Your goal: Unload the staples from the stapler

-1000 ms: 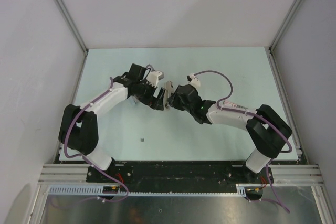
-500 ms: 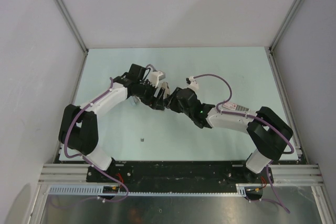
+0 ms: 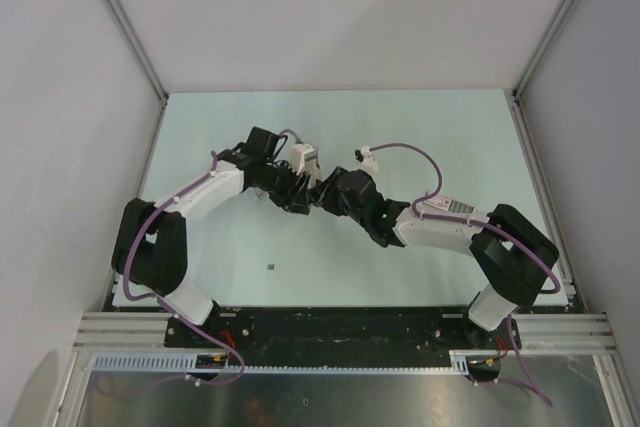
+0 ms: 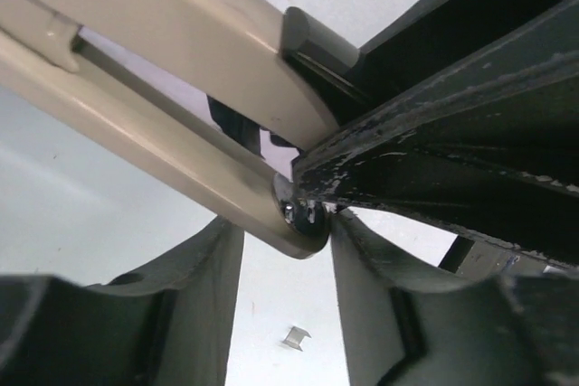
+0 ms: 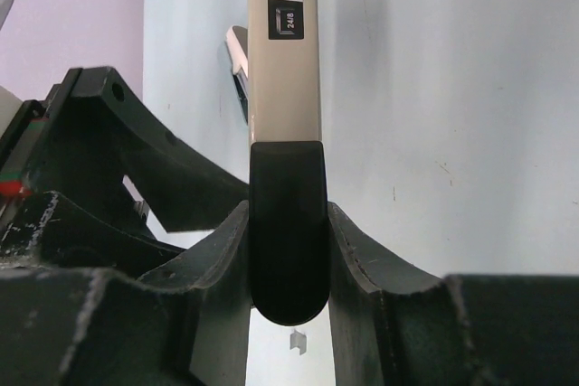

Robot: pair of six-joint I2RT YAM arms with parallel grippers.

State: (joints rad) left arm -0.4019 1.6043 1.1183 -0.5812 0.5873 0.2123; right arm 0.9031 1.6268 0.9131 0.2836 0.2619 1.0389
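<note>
"Three pale grey walls (image 3: 330, 17) are boxing in a mint-green tabletop (image 3: 450, 137), with aluminium posts (image 3: 122, 22) running up the corners. I'm taking that from the overhead feed."

"Which way is the stapler pointing?"

"On my right wrist feed the stapler (image 5: 283, 88) is running straight away from the lens, with its long axis up the picture and its dark butt end nearest me. On the left wrist feed its two beige arms are splaying apart and slanting up-left from the hinge."

"And the claws?"

"My right gripper (image 5: 288, 214) is squeezing that dark butt end, both fingers pressing its sides. My left gripper (image 4: 288, 232) is closing around the hinge tip, its fingertips (image 4: 210, 276) on either side of it. The stapler is hanging in the air between the two claws, over the middle of the table. From overhead they're hiding almost all of it."

"Anything loose?"

"A loose staple (image 4: 294, 338) is lying on the table, a tiny grey bit (image 3: 271, 267) nearer the bases, well apart from the claws."
</note>
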